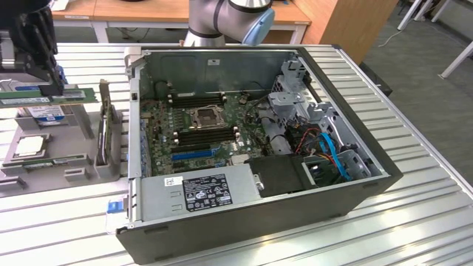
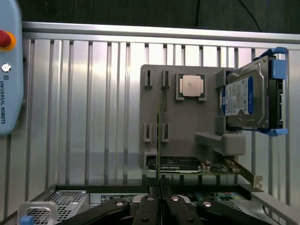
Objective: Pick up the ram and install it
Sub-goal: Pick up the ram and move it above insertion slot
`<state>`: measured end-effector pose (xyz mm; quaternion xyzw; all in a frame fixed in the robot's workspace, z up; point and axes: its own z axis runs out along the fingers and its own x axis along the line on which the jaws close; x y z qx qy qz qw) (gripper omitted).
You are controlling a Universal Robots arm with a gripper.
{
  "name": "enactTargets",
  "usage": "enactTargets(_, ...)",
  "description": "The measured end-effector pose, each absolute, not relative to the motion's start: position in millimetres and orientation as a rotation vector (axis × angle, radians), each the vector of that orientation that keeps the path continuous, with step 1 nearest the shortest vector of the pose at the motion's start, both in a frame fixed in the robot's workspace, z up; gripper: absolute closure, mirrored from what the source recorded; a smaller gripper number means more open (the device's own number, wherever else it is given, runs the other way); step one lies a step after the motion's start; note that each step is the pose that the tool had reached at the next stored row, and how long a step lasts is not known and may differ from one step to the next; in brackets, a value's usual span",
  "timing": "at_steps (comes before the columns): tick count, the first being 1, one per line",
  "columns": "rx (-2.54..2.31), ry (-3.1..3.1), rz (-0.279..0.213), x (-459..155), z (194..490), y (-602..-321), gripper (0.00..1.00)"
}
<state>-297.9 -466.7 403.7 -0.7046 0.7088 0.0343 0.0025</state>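
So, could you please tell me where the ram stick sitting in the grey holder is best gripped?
Probably mid-length along its top edge, pinching the two flat faces and coming straight down from above. The ram stick seems to stand on its long edge in the grey holder, ends cradled, so only the top is free.

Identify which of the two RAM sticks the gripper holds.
The upper RAM stick, clamped in the gripper; the other RAM stick lies lower on the grey holder.

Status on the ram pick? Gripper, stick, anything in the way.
Gripper shut on the ram. Ram held above the grey holder, not yet over the open case. Upright card stands between holder and case.
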Motion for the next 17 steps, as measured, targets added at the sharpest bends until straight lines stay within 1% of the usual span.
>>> enactTargets(17, -2.211, 2.224, 0.110, -256, 404, -467, 0.88)
